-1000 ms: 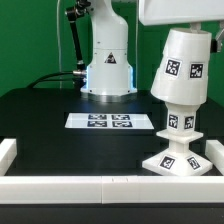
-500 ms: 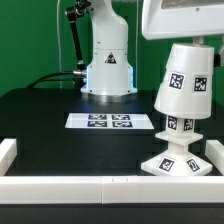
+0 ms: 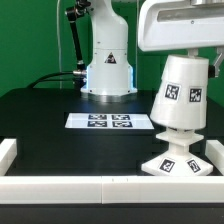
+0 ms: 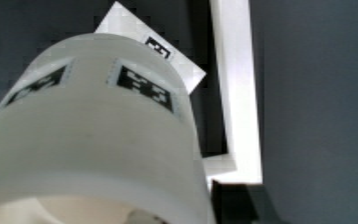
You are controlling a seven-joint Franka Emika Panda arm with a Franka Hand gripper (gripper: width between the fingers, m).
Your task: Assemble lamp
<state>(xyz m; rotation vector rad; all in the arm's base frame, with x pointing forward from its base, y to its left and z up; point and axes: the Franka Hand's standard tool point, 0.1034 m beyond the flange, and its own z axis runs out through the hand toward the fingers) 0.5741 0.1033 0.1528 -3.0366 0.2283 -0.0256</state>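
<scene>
The white lamp base [image 3: 181, 164] sits at the exterior view's right, near the front wall, with its tagged stem [image 3: 178, 143] upright. The tapered lamp shade [image 3: 181, 94] stands upright over the stem, wide end down, with tags on its side. The bulb is hidden, so I cannot tell where it is. My gripper [image 3: 190, 54] comes down from above and is shut on the shade's narrow top, with one dark finger [image 3: 213, 63] showing beside it. In the wrist view the shade [image 4: 105, 130] fills most of the picture, with a corner of the base [image 4: 149, 35] beyond it.
The marker board [image 3: 110, 121] lies flat mid-table. A low white wall runs along the front [image 3: 70, 186] and the exterior view's left [image 3: 6, 152]; it also shows in the wrist view [image 4: 233, 80]. The arm's base [image 3: 108, 62] stands at the back.
The shade was higher; now it is a little lower over the stem. The gripper moved with it.
</scene>
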